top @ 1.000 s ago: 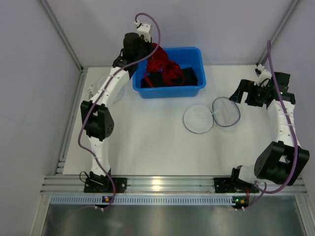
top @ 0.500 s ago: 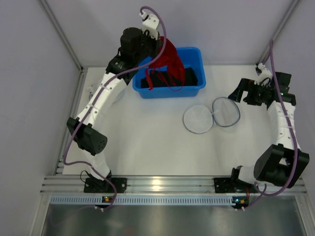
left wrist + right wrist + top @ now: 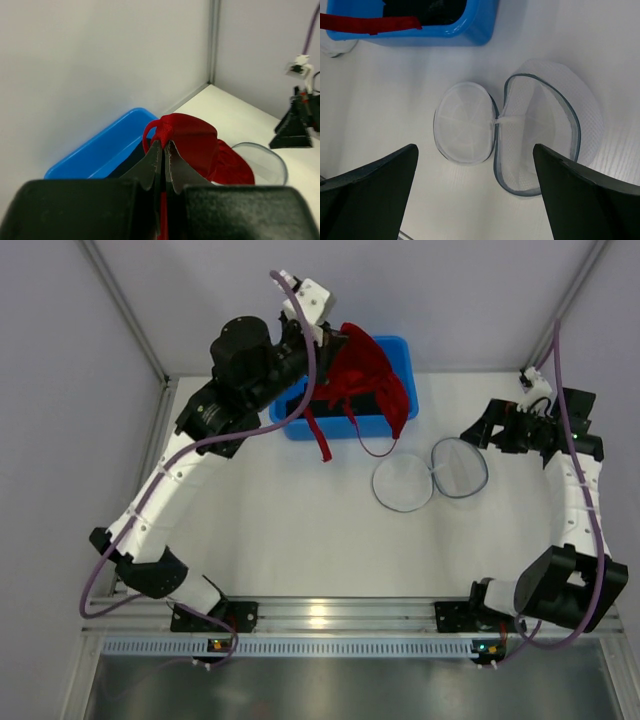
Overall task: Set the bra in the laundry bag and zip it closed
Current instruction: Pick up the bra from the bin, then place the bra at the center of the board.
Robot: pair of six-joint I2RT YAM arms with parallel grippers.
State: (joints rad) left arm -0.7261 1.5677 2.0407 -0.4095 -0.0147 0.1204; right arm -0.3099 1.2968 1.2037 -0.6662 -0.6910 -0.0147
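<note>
Red bra (image 3: pixel 365 375), one edge pinched tight in left gripper (image 3: pixel 162 150), hanging above bin (image 3: pixel 402 346), straps dangling past its front wall. Carry to bag (image 3: pixel 430 478) near bin's front right corner; lower cups first, straps off zip. Right gripper (image 3: pixel 475 150) spread wide, empty, beyond bag from bin. Zip pull indiscernible; bin's dark contents unidentifiable.

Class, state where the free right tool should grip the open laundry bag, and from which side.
Probably take the laundry bag by the raised grey rim of its deeper right half, coming down from above with the right tool: that rim stands proud of the table, nearest that arm.
</note>
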